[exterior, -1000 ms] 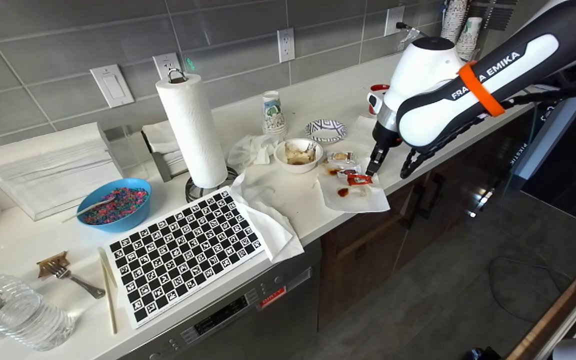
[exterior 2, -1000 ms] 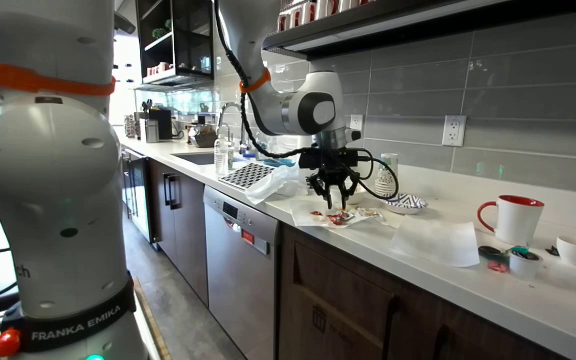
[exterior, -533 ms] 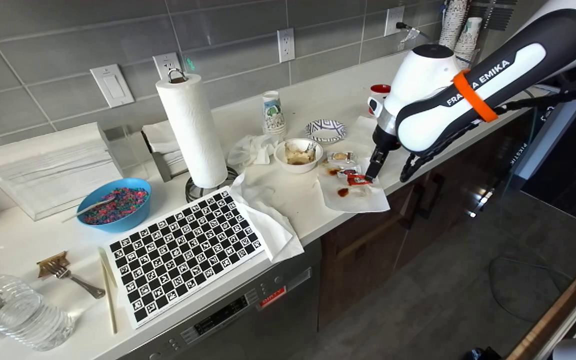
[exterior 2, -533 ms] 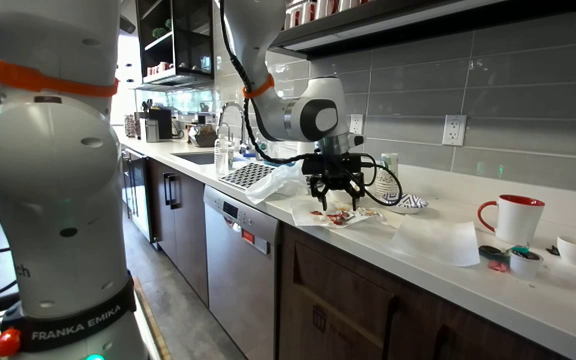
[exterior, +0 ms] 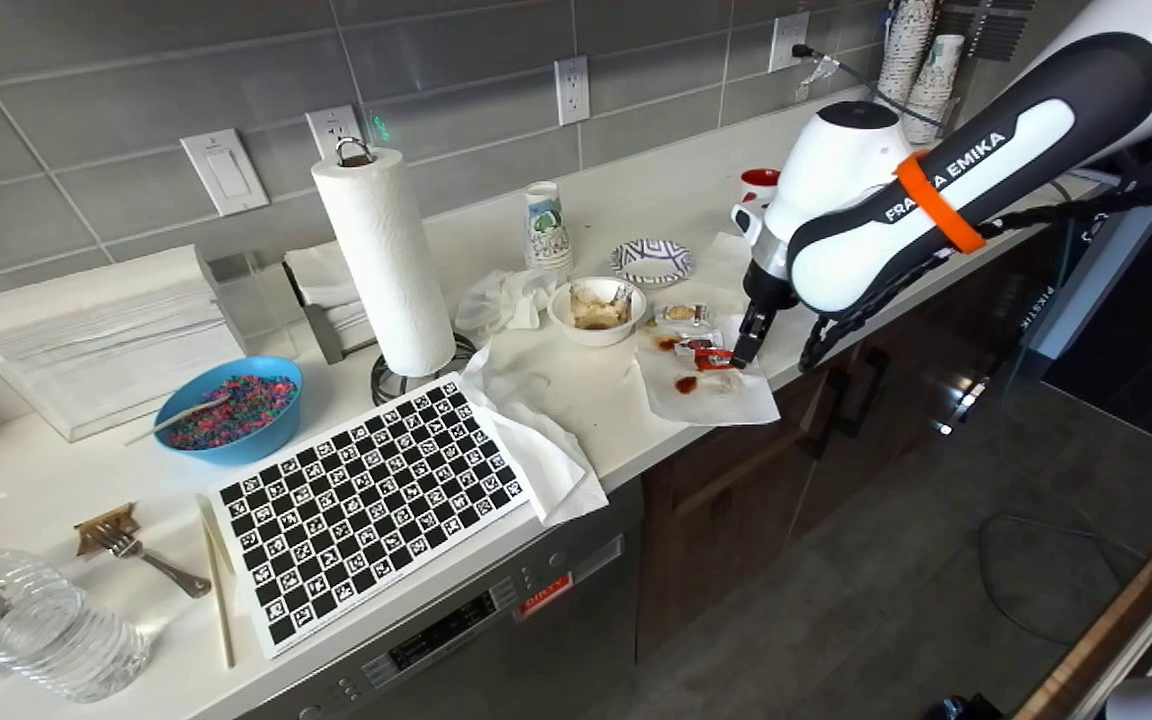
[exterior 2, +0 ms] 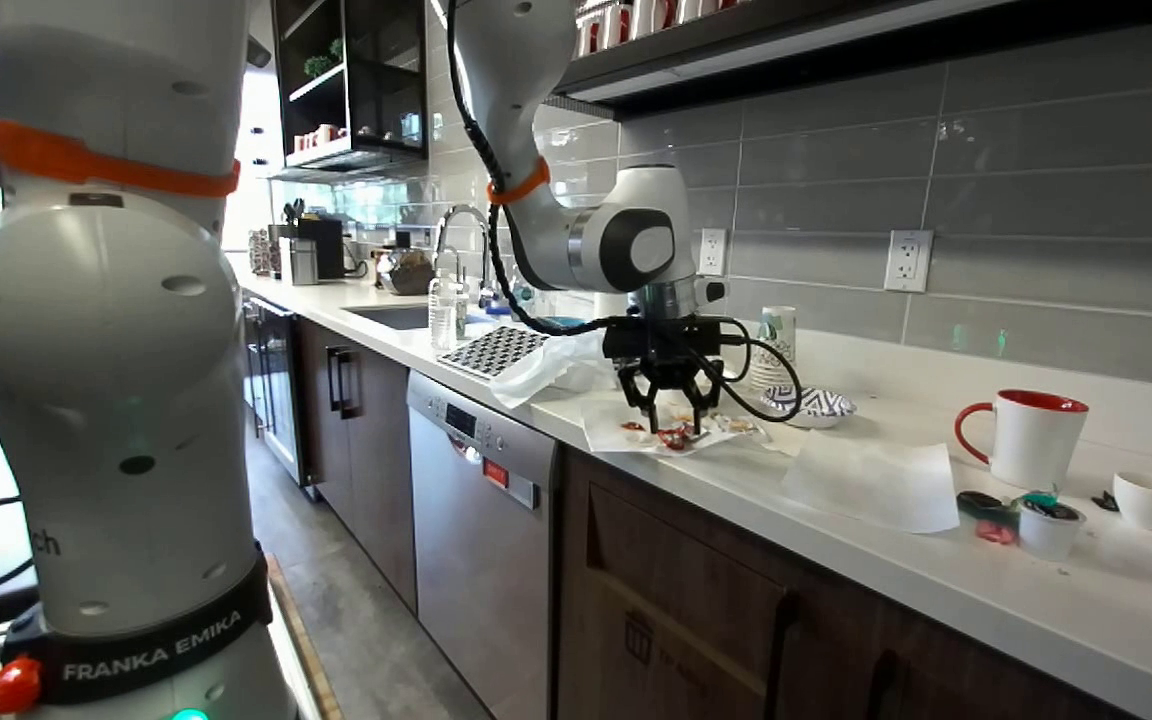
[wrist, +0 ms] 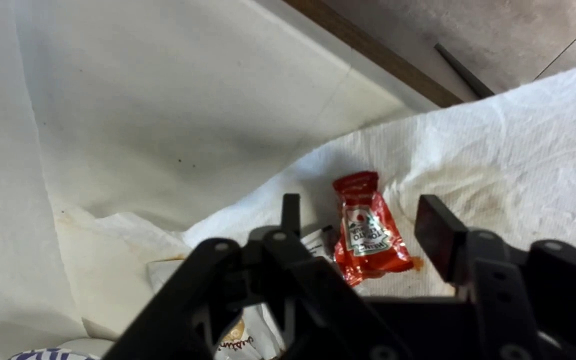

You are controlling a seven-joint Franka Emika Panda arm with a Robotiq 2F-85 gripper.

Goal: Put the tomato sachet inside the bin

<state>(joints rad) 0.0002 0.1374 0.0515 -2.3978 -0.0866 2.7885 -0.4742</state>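
Grey wall tiles point(exterior: 476, 110) run behind a long white table point(exterior: 576, 400), where a paper-towel roll point(exterior: 381, 265) stands upright beside a checkerboard sheet point(exterior: 366, 510). Toward the same end are a blue bowl point(exterior: 248, 452) of coloured bits point(exterior: 236, 412), a fork point(exterior: 158, 567) and a water bottle point(exterior: 46, 630). Near the front edge a white paper towel point(wrist: 558, 215) lies flat, stained with red-brown smears point(exterior: 685, 384). On it rests the tomato sachet point(wrist: 365, 235), red and glossy (its label shows upside down in the wrist view), with a paler packet point(wrist: 321, 245) right at its side, partly hidden by the tool point(exterior 2: 675, 425). That tool points down over the sachet, its two fingers point(wrist: 291, 212) apart, one on either side; towel shows between each finger and the sachet, which lies loose between them. Toward the wall sit a white bowl point(exterior: 591, 338) with tan contents point(exterior: 596, 305), a patterned dish point(exterior: 652, 262) and a stack of paper cups point(exterior: 548, 235). In an exterior view, a white mug point(exterior 2: 1031, 445) with a red inside stands well apart from the tool, near a small white cup point(exterior 2: 1148, 500). Another white sheet point(exterior 2: 871, 485) lies on the table between the mug and the stained towel.
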